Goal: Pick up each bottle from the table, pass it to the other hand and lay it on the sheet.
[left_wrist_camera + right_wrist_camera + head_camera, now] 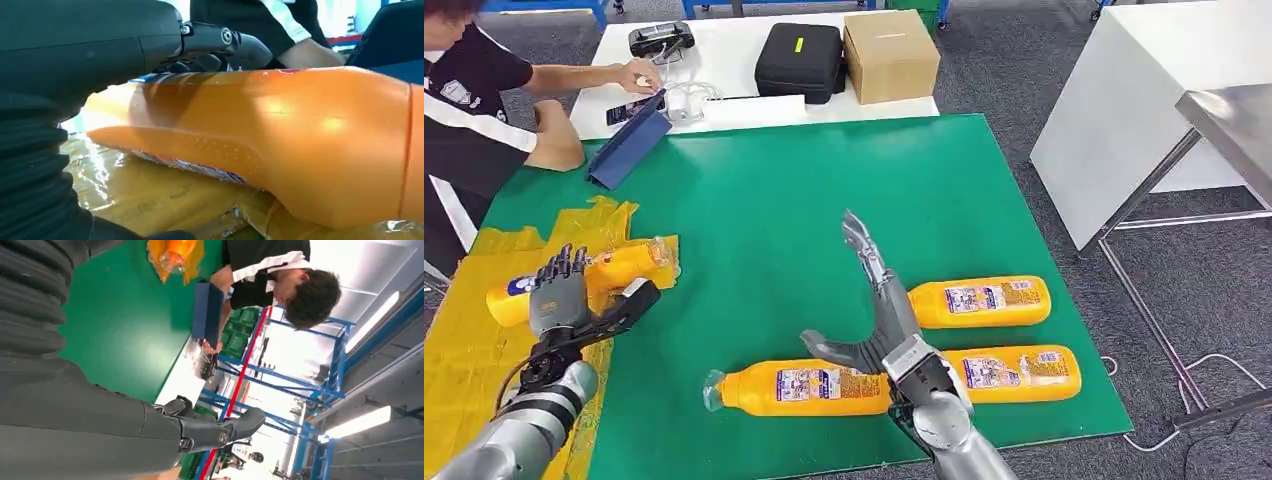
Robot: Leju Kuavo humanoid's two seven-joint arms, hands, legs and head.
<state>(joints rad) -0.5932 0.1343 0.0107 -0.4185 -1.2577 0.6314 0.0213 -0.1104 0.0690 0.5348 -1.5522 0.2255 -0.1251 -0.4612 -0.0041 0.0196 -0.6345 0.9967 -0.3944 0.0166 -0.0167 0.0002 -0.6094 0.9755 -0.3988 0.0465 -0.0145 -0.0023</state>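
The left hand (564, 295) is over the yellow sheet (464, 340) with its fingers raised and apart, holding nothing; right at the hand, which hides its middle, a bottle (614, 268) lies on its side on the sheet, and in the left wrist view the same bottle (280, 145) lies close before the hand (75, 60), its orange body resting on the crinkled sheet (165, 200); whether a finger touches the bottle I cannot tell, since the fingers sit behind its top edge there; the right hand (874, 300) is over the green mat (764, 200), flat and empty with fingers stretched forward and the thumb out toward the left; three more bottles lie on their sides on the mat around it: one (799, 388) below the thumb, beside the wrist on the left, one (979, 301) just right of the palm, and one (1019, 372) right of the wrist, nearer the robot; in the right wrist view the right hand (200, 430) shows dark fingers extended with nothing between them; far past both hands, at the mat's back left corner, a person (474, 100) in a black shirt leans over a white table (744, 110) beside a blue folder (629, 140); on that table stand a black case (799, 62) and a cardboard box (890, 55).
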